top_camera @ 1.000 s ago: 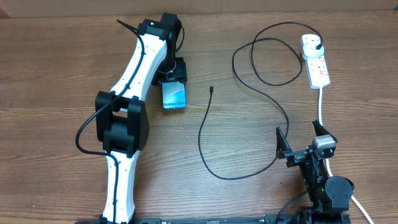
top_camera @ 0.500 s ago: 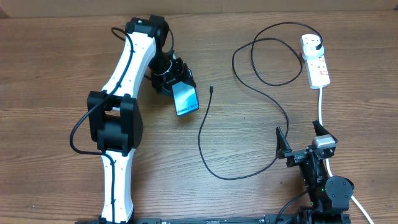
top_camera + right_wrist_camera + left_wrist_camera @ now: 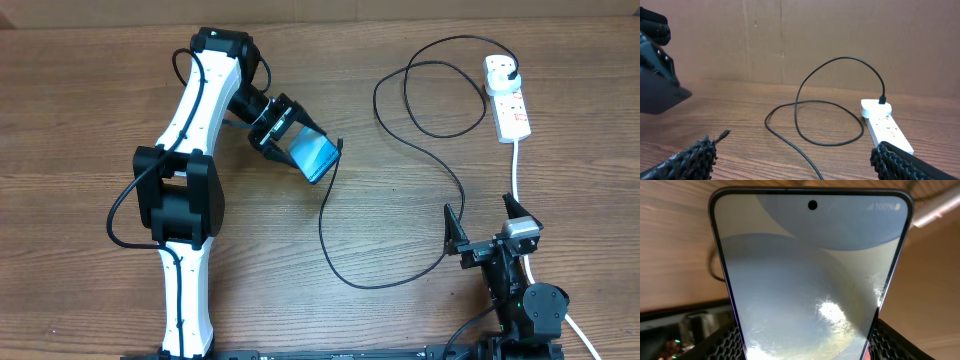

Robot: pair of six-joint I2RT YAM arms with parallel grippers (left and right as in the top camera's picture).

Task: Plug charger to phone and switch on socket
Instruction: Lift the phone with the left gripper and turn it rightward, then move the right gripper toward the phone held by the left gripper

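Wooden bench (image 3: 80, 100) is carrying everything: the socket (image 3: 508, 100) is lying at its far right corner, while the left pincer (image 3: 283, 132) is grasping the phone (image 3: 314, 156) near the far middle, bringing it beside the loose tip of the charger (image 3: 321, 215). The right pincer (image 3: 487, 222) is standing released; next, I judge, it is needing to seat that tip.

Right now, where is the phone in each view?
Overhead: phone centre-left, in the left gripper, beside the charger tip.
Left wrist: fills the frame, screen facing camera.
Right wrist: dark wedge at far left, probably its back.
Shared landmark: the charger tip beside it, except left wrist.
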